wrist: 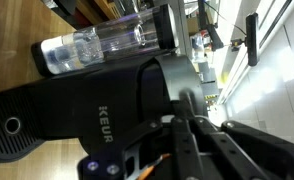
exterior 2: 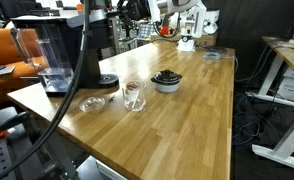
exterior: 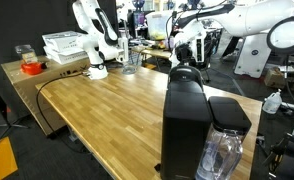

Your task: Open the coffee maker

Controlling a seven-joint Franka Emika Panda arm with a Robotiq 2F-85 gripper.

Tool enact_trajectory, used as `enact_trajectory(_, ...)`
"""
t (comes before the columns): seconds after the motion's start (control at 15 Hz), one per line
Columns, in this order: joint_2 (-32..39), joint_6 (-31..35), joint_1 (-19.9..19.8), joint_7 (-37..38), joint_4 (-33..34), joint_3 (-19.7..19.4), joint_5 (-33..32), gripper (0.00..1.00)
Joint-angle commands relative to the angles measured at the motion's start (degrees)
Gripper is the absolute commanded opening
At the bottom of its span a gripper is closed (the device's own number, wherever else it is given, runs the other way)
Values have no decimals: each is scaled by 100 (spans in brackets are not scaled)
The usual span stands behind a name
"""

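Lower right of an exterior view: coffee maker (exterior: 184,118), tall, matte black and boxy, upright near the edge of the wooden table (exterior: 97,110), rounded lid down as far as can be seen. Just to its right and attached, clear water tank (exterior: 223,152) with a black cap (exterior: 228,110). Upper left of an exterior view: coffee maker (exterior 2: 59,45) again, at the table's (exterior 2: 177,130) far left corner, water tank (exterior 2: 25,45) on its left side. Across the left and centre of the wrist view: coffee maker (wrist: 67,110) lying sideways in the frame, white letters "KEUR" on the black body, water tank (wrist: 97,45) along the top. At the front of the lid, gripper (exterior: 185,58), close to or touching it; cannot tell which. At the lower right of the wrist view, gripper (wrist: 187,128) dark and blurred at the lid; pressed together. Behind it, white arm (exterior: 252,20) reaching in from the upper right. Mid-table, all apart from one another: glass cup (exterior 2: 133,95), small grey pot (exterior 2: 167,80) with a black lid on top, clear round lid (exterior 2: 107,80). Far upper left: second white arm (exterior: 92,40) beside stacked white trays (exterior: 62,45).
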Motion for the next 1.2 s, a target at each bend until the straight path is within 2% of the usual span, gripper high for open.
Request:
enact_trajectory(0.0, 13, -251, 110, 261, 311, 16, -73, 0)
enact_trajectory(0.6, -17, -726, 425, 611, 985, -32, -202, 0)
enact_trajectory(1.13, -265, -1308, 1007, 703, 1480, -51, -286, 0)
